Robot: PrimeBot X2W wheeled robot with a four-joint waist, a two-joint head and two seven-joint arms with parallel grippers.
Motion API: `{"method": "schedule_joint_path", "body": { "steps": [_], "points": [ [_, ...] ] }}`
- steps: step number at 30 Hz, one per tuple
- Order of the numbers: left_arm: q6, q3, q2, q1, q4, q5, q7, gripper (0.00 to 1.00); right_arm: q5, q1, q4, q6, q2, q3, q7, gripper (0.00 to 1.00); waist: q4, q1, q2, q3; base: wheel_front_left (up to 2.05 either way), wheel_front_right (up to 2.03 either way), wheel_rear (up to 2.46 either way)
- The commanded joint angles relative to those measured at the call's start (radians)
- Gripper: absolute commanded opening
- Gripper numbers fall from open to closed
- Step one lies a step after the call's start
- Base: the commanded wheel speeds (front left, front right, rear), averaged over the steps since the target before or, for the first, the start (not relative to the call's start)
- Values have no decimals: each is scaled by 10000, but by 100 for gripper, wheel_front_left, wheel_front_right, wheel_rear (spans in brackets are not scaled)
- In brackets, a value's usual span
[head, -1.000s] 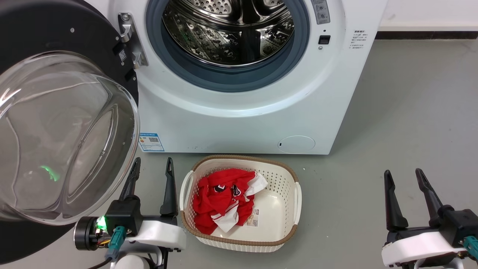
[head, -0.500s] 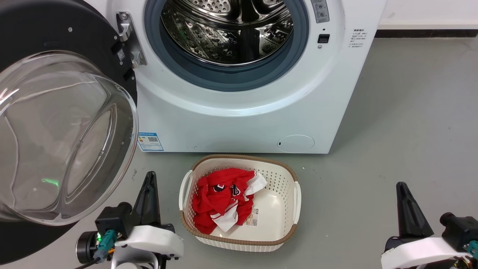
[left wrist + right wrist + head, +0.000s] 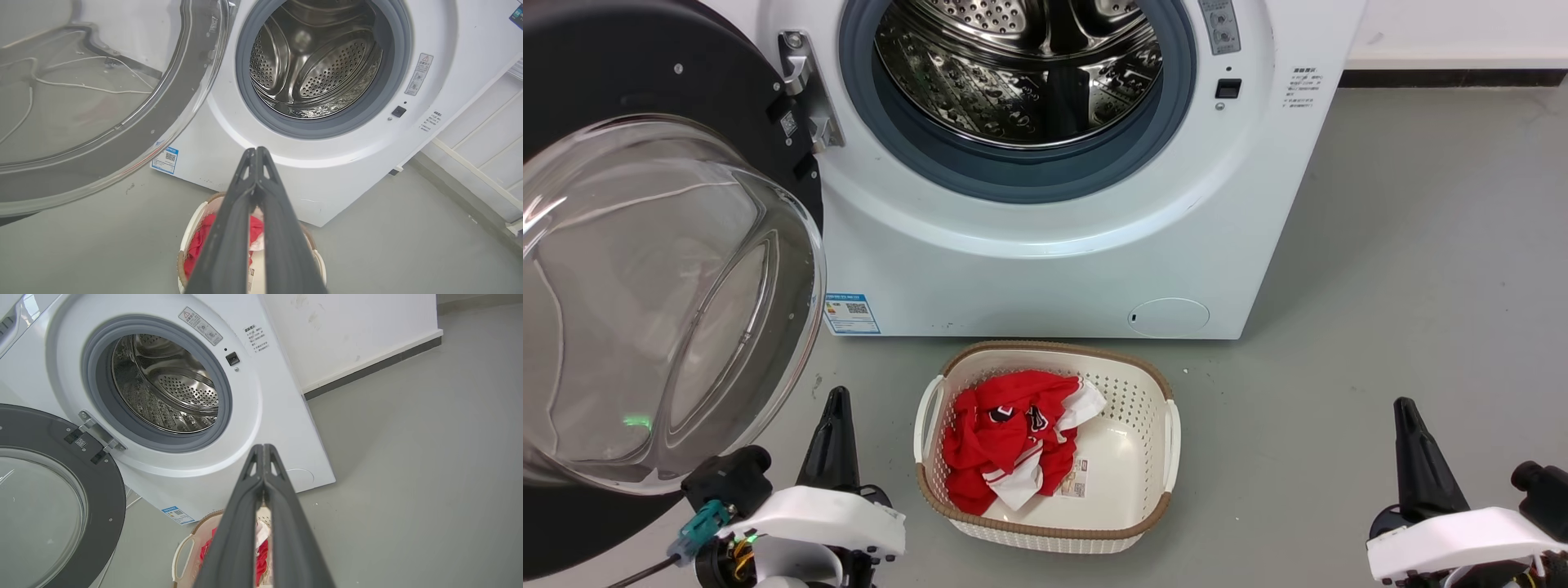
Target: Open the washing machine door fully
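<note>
The door (image 3: 662, 286) hangs swung wide, just up-left of the left claw (image 3: 837, 402), hinged to the machine (image 3: 1054, 261) ahead. Both claws are pressed together and empty. The right claw (image 3: 1406, 408) sits well apart, so the left is nearer.

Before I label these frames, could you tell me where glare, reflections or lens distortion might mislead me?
Head view: the washing machine door shows white glare streaks and a green reflection in its glass; the drum glints. Left wrist view: wide-angle distortion skews the washing machine, and the left claw looms large. Right wrist view: the right claw looms likewise; the floor is evenly lit.
</note>
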Motion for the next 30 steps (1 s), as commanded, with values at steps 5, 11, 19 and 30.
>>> {"method": "schedule_joint_path", "body": {
  "steps": [5, 11, 19, 30],
  "points": [
    [-172, 190, 33, -269, -38, -1165, 260, 0, 1201, -389, -2, 0, -94, -16, 211, 0, -7, 0, 0, -30, 0, 0, 0],
    [-301, 316, 36, -299, 29, -2116, 487, 0, 2165, -469, 93, 0, -110, -28, 415, 0, -14, 0, 0, -62, 0, 0, 0],
    [-491, 508, 40, -344, 133, -3564, 842, 0, 3622, -604, 245, 0, -128, -56, 726, 0, -25, 0, 0, -114, 0, 0, 0],
    [-692, 728, 42, -390, 253, -5120, 1223, 0, 5183, -749, 406, -1, -139, -93, 1072, 0, -39, 0, 0, -177, 0, 0, 0]
  ]
}}
